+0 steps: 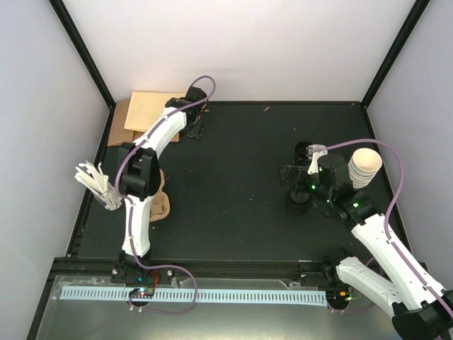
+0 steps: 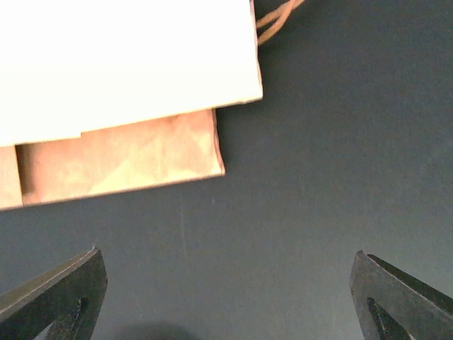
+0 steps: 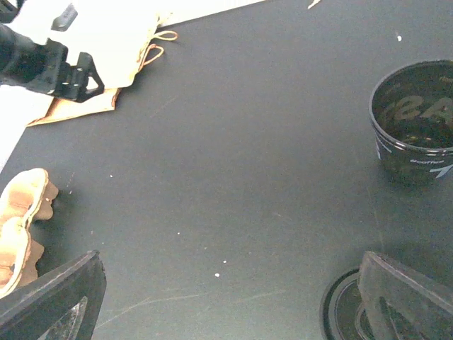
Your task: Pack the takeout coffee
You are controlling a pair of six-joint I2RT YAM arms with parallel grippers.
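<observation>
Several nested cups [image 1: 364, 167] stand at the right of the table [image 1: 233, 142]. They are light, thin-walled paper that is easily crushed, so they are probably best pinched gently across the wall just below the rim. The right gripper [image 3: 231, 256] and left gripper [image 2: 226, 253] both gape wide and hold nothing. The tub [image 3: 414, 117] holds something dark that cannot be made out, and the bags [image 1: 152, 110] lie flat at far left.

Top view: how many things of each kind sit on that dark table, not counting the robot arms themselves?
Paper bags, as far as shows: 2
Stack of paper cups: 1
Black tub: 1
Pile of black lids: 1
Brown pulp cup carrier: 1
Bundle of white sticks: 1
Total: 7
</observation>
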